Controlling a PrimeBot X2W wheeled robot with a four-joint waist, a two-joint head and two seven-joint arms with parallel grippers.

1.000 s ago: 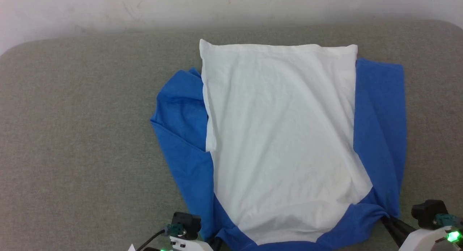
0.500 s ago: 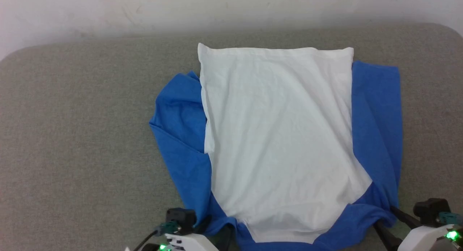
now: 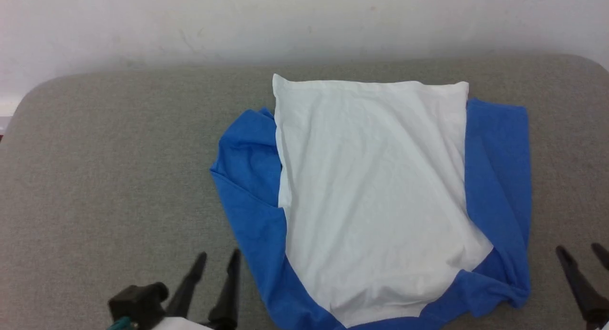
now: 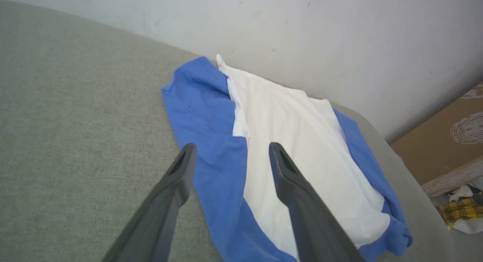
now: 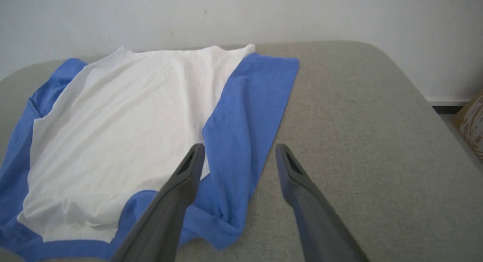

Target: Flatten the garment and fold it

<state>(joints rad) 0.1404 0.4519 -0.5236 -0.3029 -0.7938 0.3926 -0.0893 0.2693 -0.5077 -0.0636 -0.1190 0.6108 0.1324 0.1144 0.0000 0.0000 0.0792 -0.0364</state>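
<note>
The garment (image 3: 376, 197) lies spread on the grey cushioned surface (image 3: 119, 178), a large white panel in the middle with royal blue sections along its left, right and near edges. My left gripper (image 3: 218, 260) stands open at the lower left, off the cloth's left edge, holding nothing. At the lower right my right gripper (image 3: 580, 252) is open too, just right of the bunched blue corner (image 3: 516, 292). Seen from the left wrist, the garment (image 4: 279, 152) lies beyond the open fingers (image 4: 177, 171). The right wrist view has the garment (image 5: 124, 130) left of its open fingers (image 5: 190, 167).
A pale wall (image 3: 304, 21) runs behind the surface's rounded far edge. In the left wrist view a brown cardboard box (image 4: 449, 141) and some plaid cloth (image 4: 460, 211) sit past the surface's right end. Bare grey fabric stretches wide on the left.
Both grippers have let go of the near blue hem and drawn outward and back, now open beside the cloth. The head camera has also shifted, so the whole scene sits lower.
</note>
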